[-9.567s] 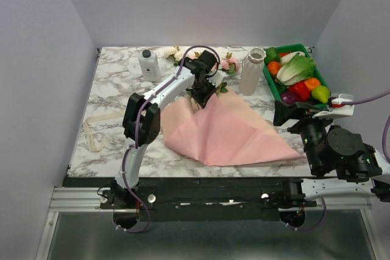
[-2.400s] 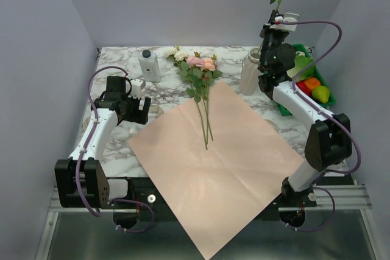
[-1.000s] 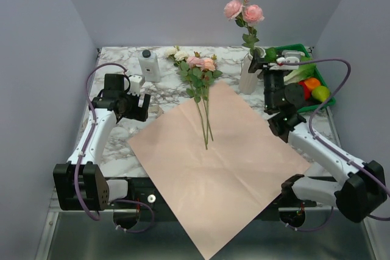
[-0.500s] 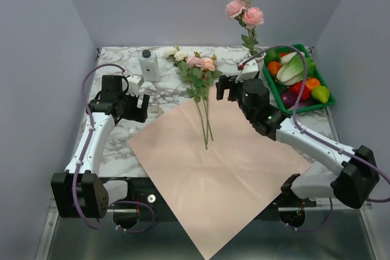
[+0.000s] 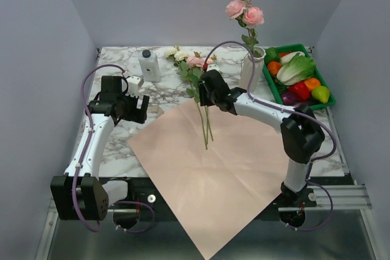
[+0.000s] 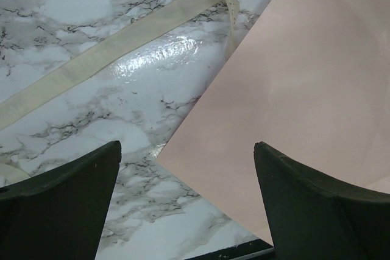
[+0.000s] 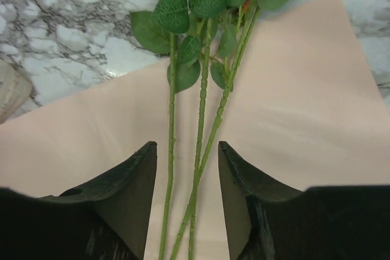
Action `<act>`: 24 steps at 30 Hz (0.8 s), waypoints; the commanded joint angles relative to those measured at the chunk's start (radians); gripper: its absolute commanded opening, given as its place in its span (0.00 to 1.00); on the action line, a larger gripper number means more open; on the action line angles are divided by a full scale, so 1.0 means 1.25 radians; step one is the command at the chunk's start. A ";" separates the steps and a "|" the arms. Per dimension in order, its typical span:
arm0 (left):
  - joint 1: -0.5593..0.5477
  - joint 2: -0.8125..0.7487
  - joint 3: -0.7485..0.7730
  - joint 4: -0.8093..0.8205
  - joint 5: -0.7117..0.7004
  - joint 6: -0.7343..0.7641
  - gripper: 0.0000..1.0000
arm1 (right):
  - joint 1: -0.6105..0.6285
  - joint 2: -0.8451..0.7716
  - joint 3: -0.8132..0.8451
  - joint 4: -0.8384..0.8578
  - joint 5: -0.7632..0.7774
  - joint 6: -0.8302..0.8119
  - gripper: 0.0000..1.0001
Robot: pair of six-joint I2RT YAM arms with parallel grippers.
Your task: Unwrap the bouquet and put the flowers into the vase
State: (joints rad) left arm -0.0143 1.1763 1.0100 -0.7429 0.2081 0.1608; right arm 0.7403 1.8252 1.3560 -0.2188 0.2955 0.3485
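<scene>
Two jaws, right gripper (image 7: pixel 186 150): set part-way apart, astride three thin green flower stems (image 7: pixel 201 108), one finger on each side. No pinch shows and nothing is lifted.
Under right gripper: pale pink paper sheet (image 7: pixel 304 101), with the stems lying on it and the leaves just ahead of the fingertips.
Left gripper (image 6: pixel 186 150): spread wide and empty, hanging over the white grey-veined marble table (image 6: pixel 140 101) at the sheet's left corner.
Beneath left gripper: flat cream ribbon (image 6: pixel 122 41), loose on the marble, its end meeting the paper's edge.
Wrapping: fully opened and flat, its near corner overhanging the table's near edge.
Flowers on table: pink and cream rose heads (image 5: pixel 195 62) rest on the marble beyond the sheet's far corner.
Vase: tall white ribbed vase (image 5: pixel 248 74), upright and to the right of the lying flowers. It holds one stem with pink roses (image 5: pixel 244 10).
Step in hand: by judgement, unwrapping is finished and the right arm is taking up the next stems.
Next move calls for: closing squarely on the stems, lifting them clear of the paper, then turning the cut ends down into the narrow mouth without disturbing the stem in it or tipping the vase.
</scene>
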 commanded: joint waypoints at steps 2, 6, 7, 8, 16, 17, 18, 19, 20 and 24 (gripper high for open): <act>0.005 -0.010 0.004 0.003 -0.017 0.016 0.99 | 0.001 0.088 0.075 -0.085 -0.008 -0.020 0.52; 0.004 -0.005 0.001 0.008 -0.019 0.020 0.99 | 0.002 0.155 0.140 -0.124 -0.015 -0.027 0.53; 0.005 -0.003 0.000 0.009 -0.020 0.021 0.99 | 0.001 0.167 0.159 -0.128 -0.015 -0.028 0.54; 0.004 -0.003 -0.002 0.010 -0.023 0.024 0.99 | -0.003 0.178 0.172 -0.131 -0.023 -0.030 0.54; 0.005 0.003 -0.015 0.022 -0.039 0.042 0.99 | -0.035 0.266 0.255 -0.159 -0.038 -0.026 0.53; 0.005 0.004 -0.016 0.024 -0.040 0.044 0.99 | -0.042 0.271 0.267 -0.160 -0.045 -0.027 0.53; 0.004 0.006 -0.019 0.025 -0.043 0.046 0.99 | -0.044 0.276 0.275 -0.165 -0.047 -0.027 0.53; 0.004 0.010 -0.020 0.029 -0.044 0.046 0.99 | -0.047 0.284 0.281 -0.166 -0.049 -0.030 0.52; 0.004 0.012 -0.021 0.030 -0.043 0.046 0.99 | -0.050 0.292 0.287 -0.169 -0.050 -0.032 0.52; 0.004 0.026 -0.024 0.036 -0.043 0.047 0.99 | -0.053 0.319 0.319 -0.175 -0.061 -0.039 0.47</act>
State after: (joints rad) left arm -0.0143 1.1912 0.9955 -0.7216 0.1745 0.2024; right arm 0.6781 2.1792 1.7020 -0.4065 0.2539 0.3176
